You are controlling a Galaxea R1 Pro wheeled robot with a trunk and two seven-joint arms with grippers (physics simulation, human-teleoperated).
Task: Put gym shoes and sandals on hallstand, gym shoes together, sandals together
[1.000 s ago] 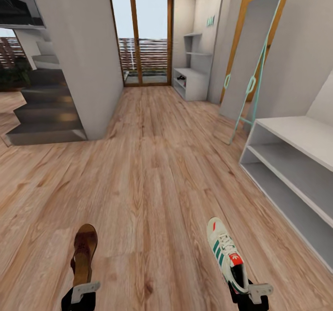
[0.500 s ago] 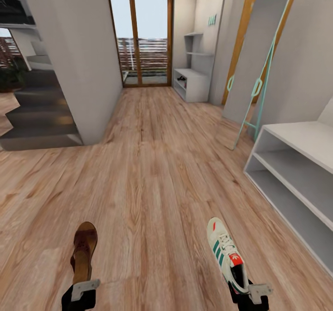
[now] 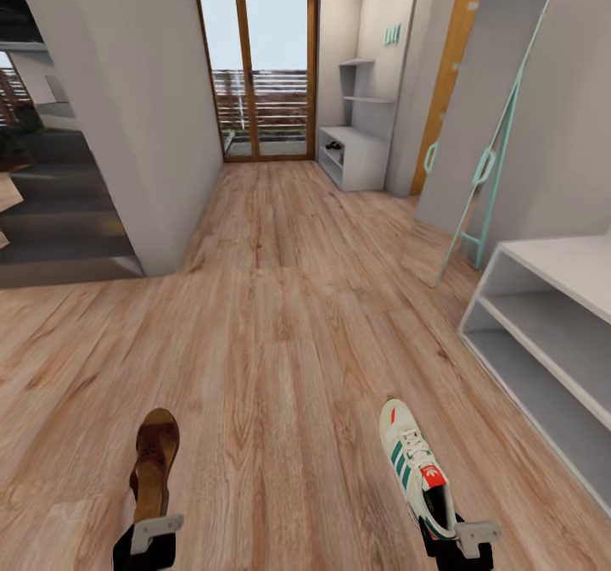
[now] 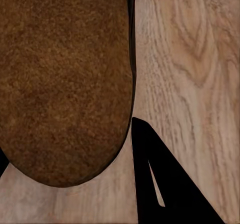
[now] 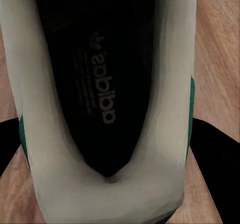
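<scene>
Brown leather up front on the left: the left claw is clamped on a sandal by its heel end, toe pointing away down the corridor, carried above the corridor floor. From the left wrist, the sandal's tan insole looms large with one dark finger just beside its rounded edge.

Over on the right, the right claw grips a gym shoe at the heel, green stripes and red tab showing, toe forward as well. The right wrist looks straight into the shoe's dark opening, with black fingers pressed against both white sides.

Far down the corridor, against the right wall beside the glass doors, stands the hallstand, pale grey with staggered wall shelves above and something small and dark on its low shelf. Nearer on the right sit a leaning mirror and a white shelf unit.
</scene>
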